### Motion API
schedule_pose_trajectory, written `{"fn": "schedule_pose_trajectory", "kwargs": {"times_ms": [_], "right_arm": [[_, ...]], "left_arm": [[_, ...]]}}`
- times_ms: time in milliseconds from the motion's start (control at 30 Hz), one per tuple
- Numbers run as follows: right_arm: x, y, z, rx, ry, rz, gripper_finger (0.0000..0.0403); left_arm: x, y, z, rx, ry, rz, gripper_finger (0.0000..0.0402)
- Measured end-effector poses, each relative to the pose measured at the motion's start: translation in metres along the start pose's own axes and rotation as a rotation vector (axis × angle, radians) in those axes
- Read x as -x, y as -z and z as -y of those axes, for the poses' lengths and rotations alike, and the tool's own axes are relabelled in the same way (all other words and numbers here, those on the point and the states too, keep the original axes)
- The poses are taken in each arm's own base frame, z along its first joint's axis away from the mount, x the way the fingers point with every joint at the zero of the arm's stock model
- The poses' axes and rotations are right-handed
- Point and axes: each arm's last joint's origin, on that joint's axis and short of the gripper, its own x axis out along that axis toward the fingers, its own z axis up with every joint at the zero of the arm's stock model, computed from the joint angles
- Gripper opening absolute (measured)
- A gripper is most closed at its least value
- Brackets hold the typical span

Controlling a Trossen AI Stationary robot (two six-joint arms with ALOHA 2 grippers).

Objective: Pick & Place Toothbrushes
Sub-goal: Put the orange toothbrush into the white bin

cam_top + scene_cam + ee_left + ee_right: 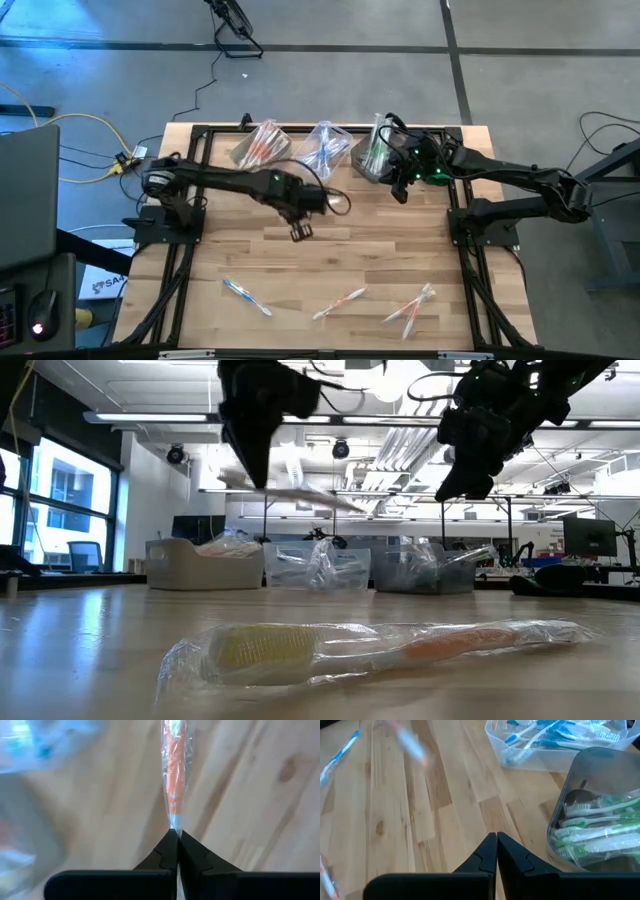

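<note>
My left gripper (300, 232) hangs above the middle of the table, shut on an orange toothbrush (175, 765) in a clear wrapper. The same toothbrush shows as a pale streak (295, 488) in the low view. My right gripper (496, 840) is shut and holds nothing, hovering in front of the green-brush bin (375, 155). Near the front edge lie a blue toothbrush (245, 297), an orange one (340, 303) and two more (410, 305), all flat on the wood. The orange one fills the low view's foreground (380, 650). My left gripper pinches the brush partway along (173, 822), by the orange handle's narrow end, between its two fingertips. The fingers point steeply down and the brush lies nearly level across them. The toothbrush reaches out on both sides of the fingertips, lifted clear of the table.
Three bins stand along the far edge: one with orange brushes (262, 145), one with blue brushes (325, 145) (555, 740), one with green brushes (600, 820). A black frame runs along the table's sides (465, 260). Bare wood lies between the bins and the loose brushes.
</note>
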Motion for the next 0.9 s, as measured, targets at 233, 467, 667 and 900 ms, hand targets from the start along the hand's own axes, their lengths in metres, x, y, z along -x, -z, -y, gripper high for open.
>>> {"fn": "schedule_pose_trajectory", "kwargs": {"times_ms": [233, 467, 667, 900], "right_arm": [[0.000, -0.001, 0.000, -0.019, 0.002, 0.012, 0.0005], [0.000, -0.003, 0.000, -0.020, 0.002, 0.033, 0.0005], [0.000, -0.005, 0.000, -0.066, 0.000, 0.050, 0.0005], [0.001, -0.010, 0.000, -0.051, -0.002, 0.099, 0.0005]], "left_arm": [[0.041, 0.014, -0.051, 0.038, -0.121, 0.008, 0.0001], [0.058, 0.025, -0.103, 0.122, -0.218, 0.068, 0.0000], [0.038, 0.055, -0.144, 0.244, -0.232, 0.099, 0.0000], [0.005, 0.096, -0.178, 0.352, -0.236, 0.240, 0.0000]]}}
